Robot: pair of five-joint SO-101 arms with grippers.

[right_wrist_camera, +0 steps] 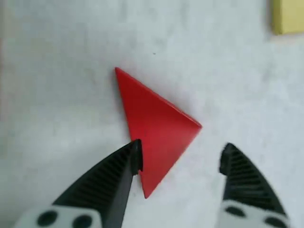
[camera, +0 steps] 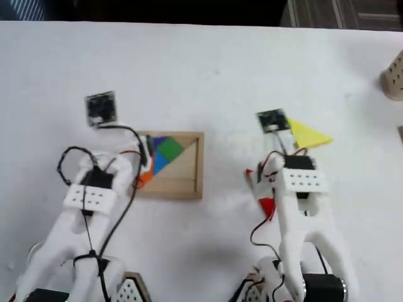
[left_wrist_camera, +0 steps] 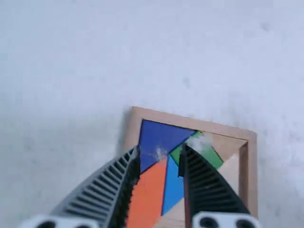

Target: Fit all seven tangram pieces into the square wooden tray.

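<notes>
The square wooden tray (camera: pixel 189 187) lies left of centre. It holds a dark blue triangle (left_wrist_camera: pixel 159 135), a green piece (left_wrist_camera: pixel 209 154), a light blue piece (left_wrist_camera: pixel 173 187) and an orange piece (left_wrist_camera: pixel 149 194). My left gripper (left_wrist_camera: pixel 159 159) hangs open over the tray's left side (camera: pixel 146 165), its fingers either side of the orange piece's tip. Over a red triangle (right_wrist_camera: pixel 154 126) on the table, my right gripper (right_wrist_camera: pixel 183 156) is open, one fingertip (right_wrist_camera: pixel 135 156) at the triangle's edge. In the high view the red triangle (camera: pixel 267 206) peeks out under that arm. A yellow triangle (camera: pixel 308 135) lies just beyond it.
A pale pegged wooden block (camera: pixel 393 77) stands at the table's right edge. Black cables (camera: pixel 72 157) loop around the left arm. The table's far edge (camera: pixel 201 24) runs along the back, with wide bare white surface (camera: pixel 208 75) before it.
</notes>
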